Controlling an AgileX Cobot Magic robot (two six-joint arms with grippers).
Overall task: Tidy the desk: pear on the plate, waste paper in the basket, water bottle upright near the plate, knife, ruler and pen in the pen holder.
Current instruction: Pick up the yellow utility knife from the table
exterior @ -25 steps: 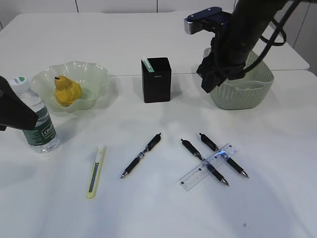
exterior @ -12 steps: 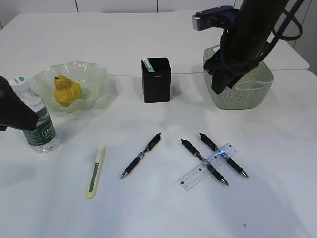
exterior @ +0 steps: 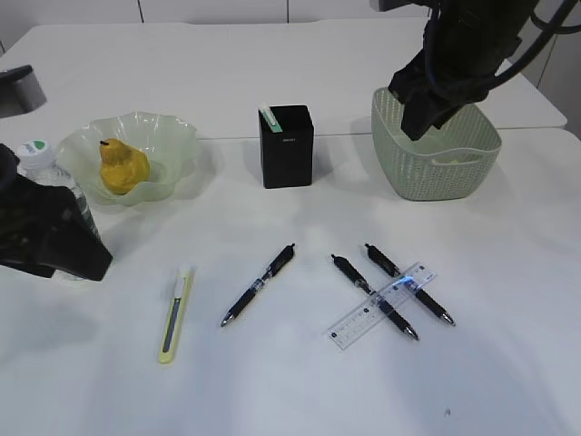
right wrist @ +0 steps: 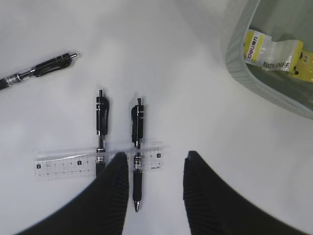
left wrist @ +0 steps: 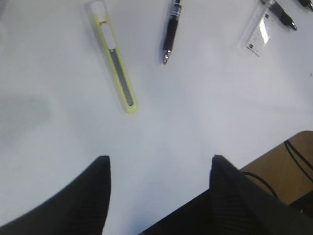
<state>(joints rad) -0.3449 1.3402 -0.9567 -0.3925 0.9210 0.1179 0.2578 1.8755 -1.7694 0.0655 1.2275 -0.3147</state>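
Exterior view: pear (exterior: 123,166) sits in the green plate (exterior: 178,136); done. Water bottle (exterior: 38,156) stands upright just beside the plate, partly hidden by the left arm; judged done. Right wrist view shows crumpled wrapper paper (right wrist: 274,51) inside the basket (right wrist: 242,68); done. Pen holder (exterior: 287,145) has one pale strip-like item sticking out; what it is cannot be told.

Left to do: knife (exterior: 175,312), ruler (exterior: 381,306) and three pens all lie on the table.

Orientation, exterior view: knife long axis runs near to far, tilted slightly right, white end away from the camera. Lone pen (exterior: 259,284) lies diagonally, tip toward near-left. Two pens (exterior: 374,297) (exterior: 409,296) lie parallel, tips near-right, under the ruler, which crosses them diagonally.

Left gripper (left wrist: 159,169): jaws apart, nothing between them, above bare table near the knife. Right gripper (right wrist: 155,166): jaws partly open, empty, raised beside the basket, looking down over the ruler and paired pens.
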